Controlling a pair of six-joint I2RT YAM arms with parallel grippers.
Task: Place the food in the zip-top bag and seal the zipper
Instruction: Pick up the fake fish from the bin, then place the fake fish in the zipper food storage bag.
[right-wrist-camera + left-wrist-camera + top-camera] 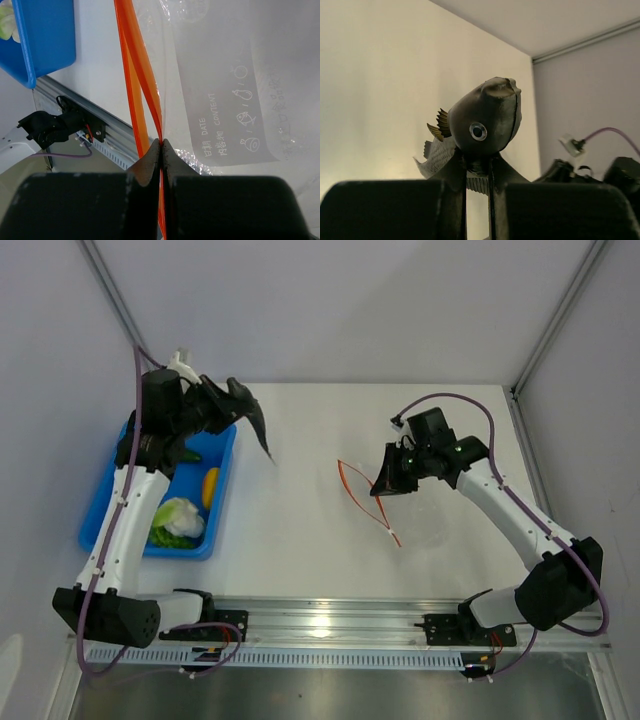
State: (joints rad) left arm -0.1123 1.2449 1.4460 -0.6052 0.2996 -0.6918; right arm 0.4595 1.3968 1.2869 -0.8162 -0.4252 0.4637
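My left gripper (238,405) is shut on a dark grey toy fish (256,426) and holds it in the air above the tray's right edge. In the left wrist view the fish (485,120) stands head up between the closed fingers (451,172). My right gripper (386,480) is shut on the orange-red zipper (357,490) of the clear zip-top bag (425,518), whose mouth gapes to the left. The right wrist view shows the zipper (145,95) pinched at the fingertips and the bag (225,90) beyond. The red chili is out of view.
A blue tray (100,532) at the left holds a white-green leafy vegetable (180,517), an orange-yellow piece (210,487) and dark green pieces (189,453). Its corner shows in the right wrist view (45,40). A metal rail (330,620) runs along the near edge.
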